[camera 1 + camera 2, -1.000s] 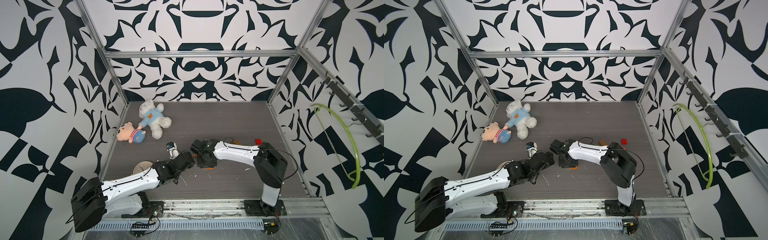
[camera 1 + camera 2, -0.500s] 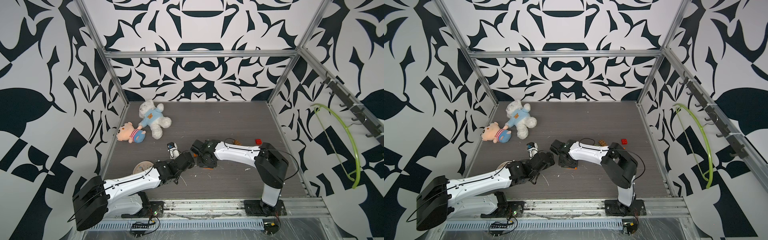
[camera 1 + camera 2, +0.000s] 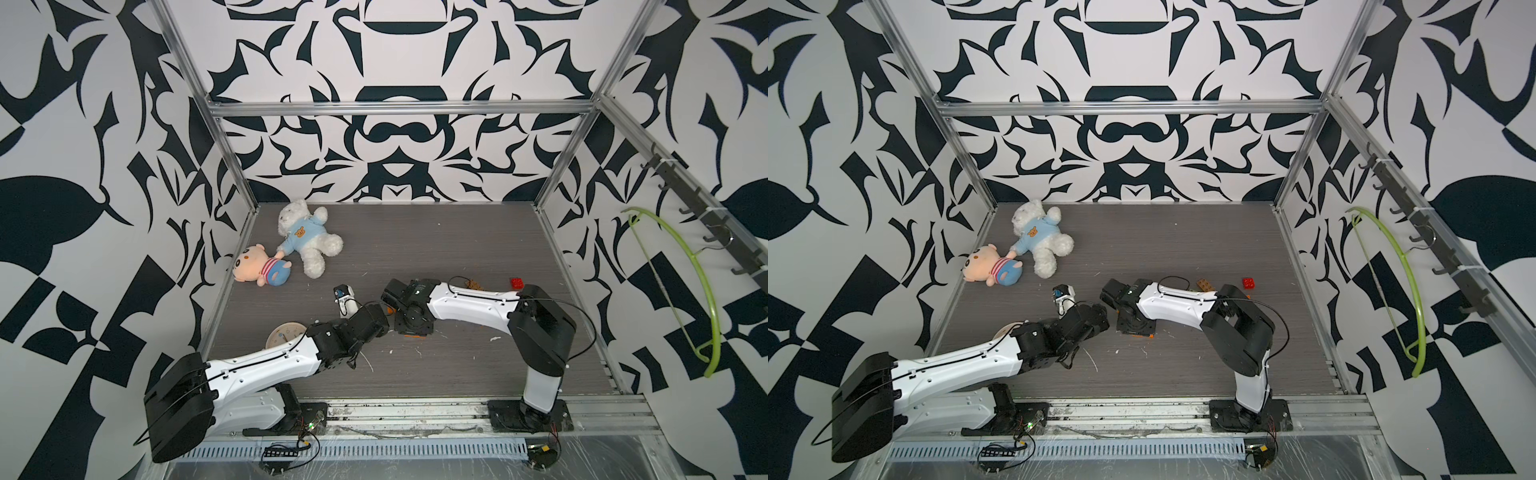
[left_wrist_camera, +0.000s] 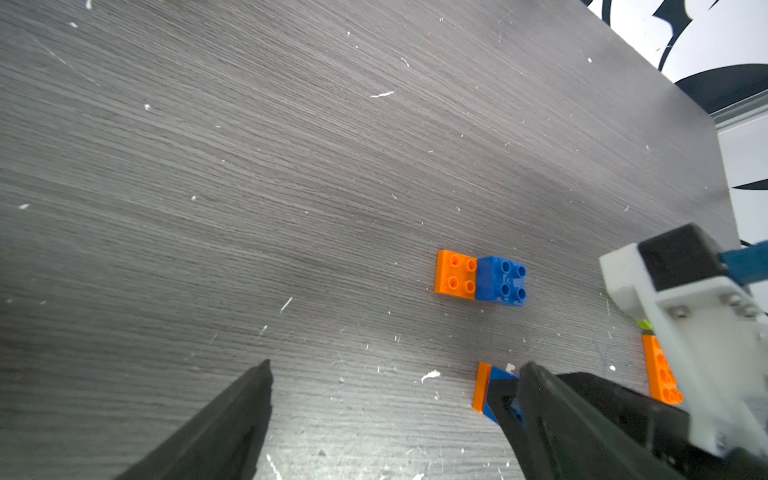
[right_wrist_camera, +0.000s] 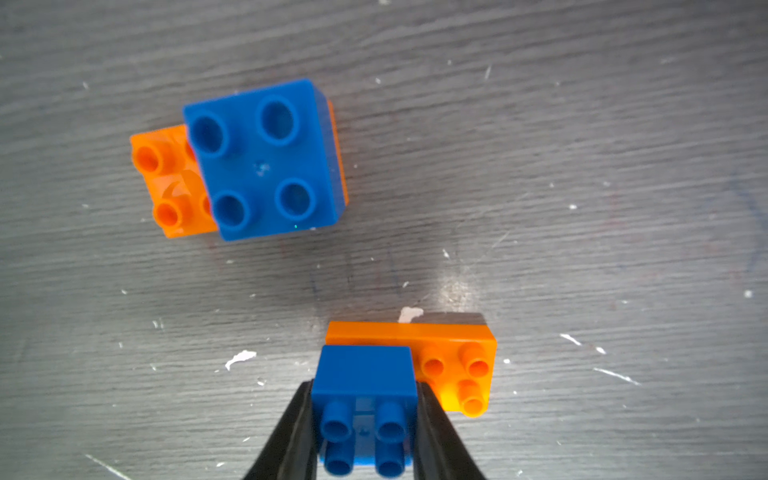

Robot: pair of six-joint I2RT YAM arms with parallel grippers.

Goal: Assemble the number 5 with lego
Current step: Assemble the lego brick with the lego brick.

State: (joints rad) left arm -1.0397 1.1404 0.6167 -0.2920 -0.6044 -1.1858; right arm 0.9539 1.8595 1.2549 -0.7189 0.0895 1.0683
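The left gripper [image 4: 395, 368] is hanging over the table [image 4: 249, 166], jaws spread wide and gripping nothing. Beside it, the right gripper [image 5: 365, 399] is clamping a blue brick [image 5: 365, 372] that is sitting on an orange brick [image 5: 457, 353]. A blue-on-orange pair [image 5: 266, 162] is lying near, apart. Farther back, a brown brick [image 3: 1205, 285] and a red brick [image 3: 1249, 283] are lying, and the plush toys [image 3: 307, 237] farthest.

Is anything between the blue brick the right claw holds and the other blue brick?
Nothing visible does. The right gripper is shut on a blue square studded brick atop an orange rectangular brick. Only bare grey tabletop with white flecks lies between it and the other blue square brick.
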